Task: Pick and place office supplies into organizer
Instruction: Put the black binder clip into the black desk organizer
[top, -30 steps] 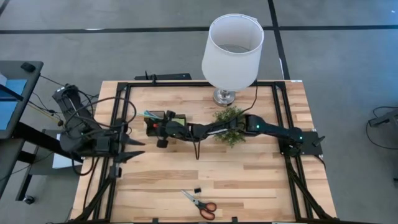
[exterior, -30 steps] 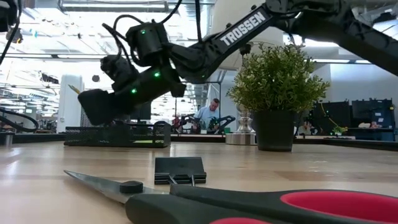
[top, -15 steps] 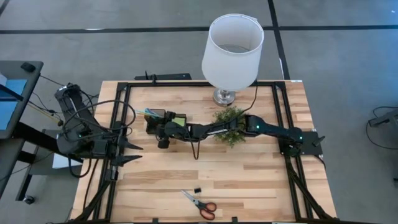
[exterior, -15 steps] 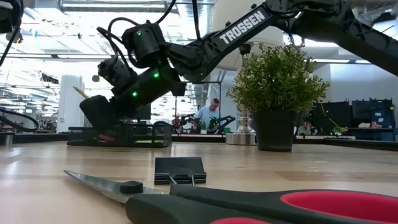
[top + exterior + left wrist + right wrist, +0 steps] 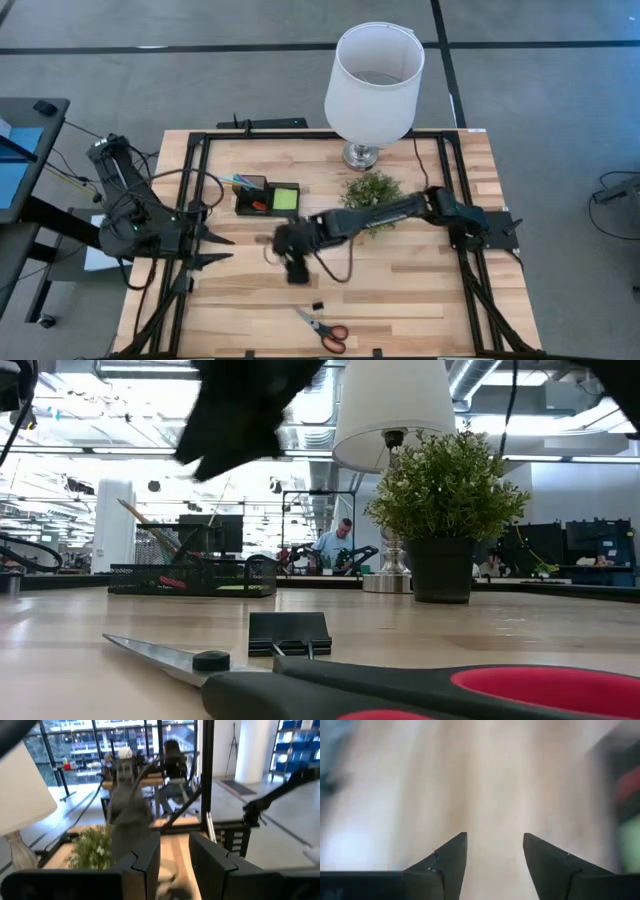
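Observation:
The black organizer [image 5: 262,198] stands left of centre on the table. It holds pens [image 5: 240,182], a lime-green sticky pad [image 5: 286,198] and a small orange-red item [image 5: 258,206]. In the low view the organizer [image 5: 190,578] stands far back, with a yellow pencil [image 5: 135,515] leaning out of it. Red-handled scissors [image 5: 322,327] and a black clip [image 5: 317,305] lie by the near edge. My right gripper [image 5: 296,268] hangs open over bare wood between the organizer and the scissors, and nothing is between its fingers [image 5: 495,850]. My left gripper [image 5: 228,250] waits open at the table's left, pointing level.
A small green potted plant [image 5: 372,190] stands right of the organizer, under my right arm. A lamp with a white shade [image 5: 375,70] stands at the far edge. A black frame [image 5: 190,170] runs along the table's sides. Bare wood lies between the organizer and the scissors.
My right gripper has left the organizer, risen and swung fast toward the table's near edge, tipping downward. The orange-red item now lies in the organizer's low tray. The other things have kept their places.

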### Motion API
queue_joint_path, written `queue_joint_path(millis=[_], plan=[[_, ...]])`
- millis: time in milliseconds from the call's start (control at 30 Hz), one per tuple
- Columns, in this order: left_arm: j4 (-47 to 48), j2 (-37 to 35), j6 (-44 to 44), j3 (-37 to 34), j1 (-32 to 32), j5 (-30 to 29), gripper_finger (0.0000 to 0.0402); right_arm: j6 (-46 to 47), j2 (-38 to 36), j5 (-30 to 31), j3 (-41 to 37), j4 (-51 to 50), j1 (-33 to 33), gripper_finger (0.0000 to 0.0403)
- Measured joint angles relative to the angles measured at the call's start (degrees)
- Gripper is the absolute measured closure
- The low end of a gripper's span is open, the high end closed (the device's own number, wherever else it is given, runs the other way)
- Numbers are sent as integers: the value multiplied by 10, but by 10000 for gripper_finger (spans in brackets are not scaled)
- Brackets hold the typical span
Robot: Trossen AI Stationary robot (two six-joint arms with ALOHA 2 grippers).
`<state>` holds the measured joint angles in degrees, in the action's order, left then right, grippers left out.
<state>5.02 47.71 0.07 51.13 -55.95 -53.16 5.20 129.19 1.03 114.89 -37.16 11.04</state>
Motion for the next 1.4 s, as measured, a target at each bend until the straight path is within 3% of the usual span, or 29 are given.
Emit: queue_joint_path(millis=[133, 300, 433, 600, 733, 833, 1033, 1100, 1233, 1400], plan=[[59, 19, -60, 0, 0, 0, 304, 47, -13, -109, 0, -128, 51, 231], [118, 72, -159, 0, 0, 8, 304, 25, -5, -106, -1, -192, 127, 244], [144, 136, -206, 0, 4, 32, 304, 55, -5, -24, -11, -192, 177, 258], [130, 225, -306, 0, 51, 22, 304, 221, -19, 81, -10, -288, 212, 284], [128, 283, -311, 0, 139, 142, 304, 342, -27, 171, -11, -430, 234, 298], [45, 320, -259, 0, 219, 266, 304, 429, -45, 217, -11, -529, 253, 301], [-146, 403, -17, 1, 329, 608, 304, 475, -107, 261, -30, -496, 298, 301], [-167, 437, 43, 1, 341, 681, 304, 511, -127, 299, -37, -514, 324, 301], [-166, 510, 126, 2, 344, 685, 304, 604, -160, 368, -67, -516, 371, 301], [-167, 589, 155, 30, 347, 661, 302, 740, -189, 408, -116, -509, 410, 301]])
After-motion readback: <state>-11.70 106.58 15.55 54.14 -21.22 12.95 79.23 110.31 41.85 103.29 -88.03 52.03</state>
